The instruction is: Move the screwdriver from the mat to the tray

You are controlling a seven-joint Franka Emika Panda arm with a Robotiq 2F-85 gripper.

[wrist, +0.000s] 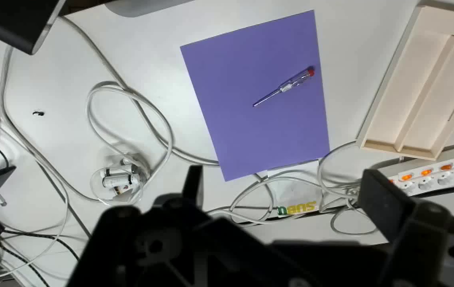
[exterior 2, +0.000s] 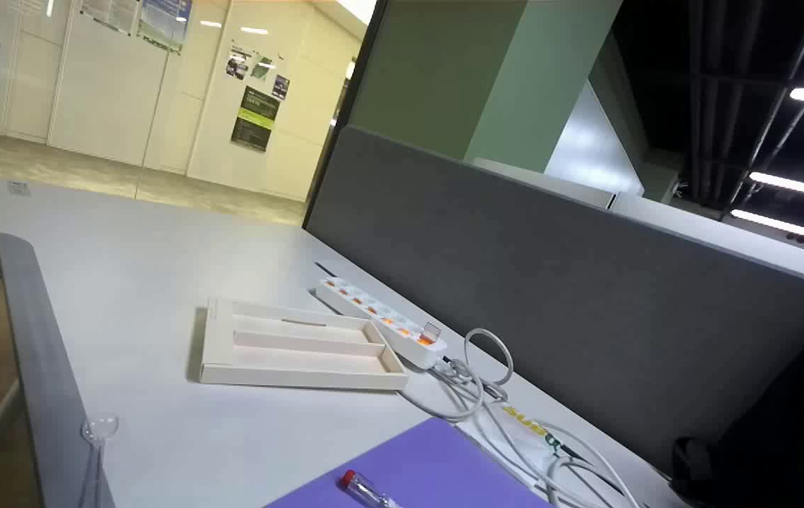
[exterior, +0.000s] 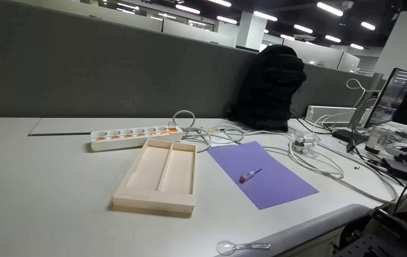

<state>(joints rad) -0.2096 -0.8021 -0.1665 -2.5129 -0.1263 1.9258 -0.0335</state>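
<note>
The screwdriver point(exterior: 250, 175) has a clear, slightly pinkish handle with a red end cap and a thin metal shaft. It lies flat on the purple mat point(exterior: 278, 189), near the mat's tray-side edge. The screwdriver also shows in an exterior view point(exterior 2: 368, 492), partly cut off, and whole in the wrist view point(wrist: 288, 85). The beige tray point(exterior: 153, 203) lies beside the mat, its two compartments empty. It also shows in the wrist view point(wrist: 388, 79). My gripper point(wrist: 288, 191) is open and empty, its fingers wide apart, above the table; it shows at the top edge of one exterior view.
A white power strip point(exterior: 135, 141) stands behind the tray. Loose white cables point(wrist: 147, 107) run round the mat. A clear spoon point(exterior: 242, 246) lies at the table edge. A black backpack point(exterior: 275, 89) stands against the grey partition point(exterior: 117, 71). A bag of batteries point(wrist: 119, 179) lies among the cables.
</note>
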